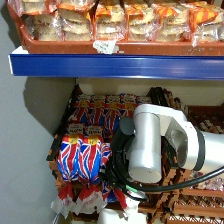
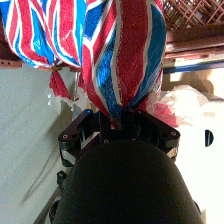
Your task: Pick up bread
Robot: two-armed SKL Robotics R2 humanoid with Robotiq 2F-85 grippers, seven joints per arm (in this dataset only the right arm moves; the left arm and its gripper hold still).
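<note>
R gripper (image 2: 121, 120) clamped on gathered bag end of bread (image 2: 127, 55), centre of wrist frame. Head view: arm (image 1: 150, 145) mid-right, more Union Jack loaves (image 1: 80, 157) lower left, bun packs (image 1: 125, 20) along top shelf.

The right arm reached in from the right, its white forearm angled down and leftward with black cables along the wrist. The right gripper (image 2: 121, 120) had its fingers (image 2: 104, 122) closed tight at the bread's (image 2: 125, 60) gathered end.
</note>
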